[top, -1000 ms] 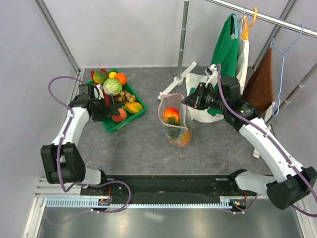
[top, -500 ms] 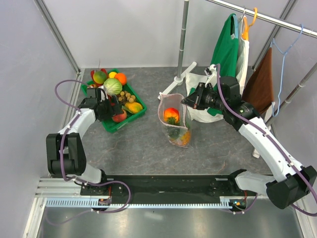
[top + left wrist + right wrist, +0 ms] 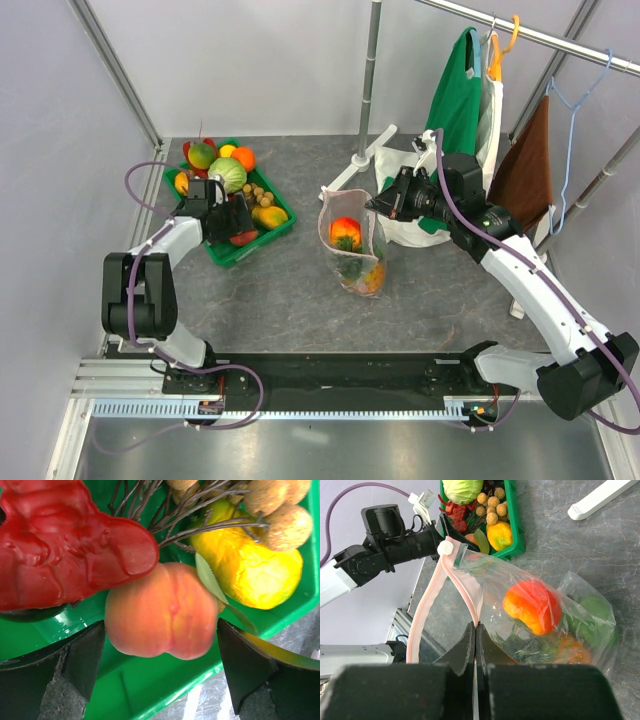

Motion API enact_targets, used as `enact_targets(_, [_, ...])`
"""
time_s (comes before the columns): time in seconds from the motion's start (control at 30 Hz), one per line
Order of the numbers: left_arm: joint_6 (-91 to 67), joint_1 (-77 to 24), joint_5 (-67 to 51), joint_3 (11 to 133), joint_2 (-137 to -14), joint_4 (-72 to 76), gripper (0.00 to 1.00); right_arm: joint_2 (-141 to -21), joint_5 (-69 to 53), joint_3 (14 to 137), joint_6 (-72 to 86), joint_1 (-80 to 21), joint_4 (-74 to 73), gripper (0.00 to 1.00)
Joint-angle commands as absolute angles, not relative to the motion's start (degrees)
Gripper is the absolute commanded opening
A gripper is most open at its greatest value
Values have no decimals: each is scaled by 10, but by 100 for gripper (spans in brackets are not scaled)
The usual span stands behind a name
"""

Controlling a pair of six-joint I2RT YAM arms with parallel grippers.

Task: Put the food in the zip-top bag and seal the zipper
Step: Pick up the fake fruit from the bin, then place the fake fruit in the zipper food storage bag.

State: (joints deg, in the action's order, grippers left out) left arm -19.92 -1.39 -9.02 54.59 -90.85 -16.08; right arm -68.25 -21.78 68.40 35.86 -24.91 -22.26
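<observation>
- My left pincer (image 3: 162, 670) has come down over the near corner of the green tray (image 3: 150, 700). It stands fully spread and holds nothing.
- The peach (image 3: 162, 612) lies right between my left fingertips, one finger on each side of it, neither touching as far as I can see. A red toy (image 3: 65, 550) lies just beyond it on one side and a yellow fruit (image 3: 250, 570) on the other.
- I judge this to mean the reach is done and the next move is to clench on the peach without catching its neighbours.
- My right pincer (image 3: 475, 635) is clenched on the pink zipper (image 3: 427, 605), holding the zip-top bag (image 3: 520, 590) upright on the worktop (image 3: 300, 290) with its mouth gaping. The bag hangs just below this pincer, well apart from my left one.
- An orange-red fruit (image 3: 532, 605) and some greener pieces already sit inside.
- Against the view a second earlier, my left arm has folded its elbow in and swung the pincer further over the tray. My right arm and the bag have not moved.
</observation>
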Motion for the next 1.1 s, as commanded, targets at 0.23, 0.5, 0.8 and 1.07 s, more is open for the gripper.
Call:
enact_targets(0.23, [-204,-15,-76,541,-868,-166,84,-676,-213,686,360,-248,-207,0])
enact_targets(0.5, [-189,-18,-83,563,-718,-245,75,-671,-207,681,353,-248,-208,0])
enact_targets(0.8, [-85,-216,-205,734,-632,-297,75,-668,-206,674,352,-248,-208,0])
enact_targets(1.07, [-31,-380,-227,865,-715,-316,76,-670,-207,682,353,-248,-210,0])
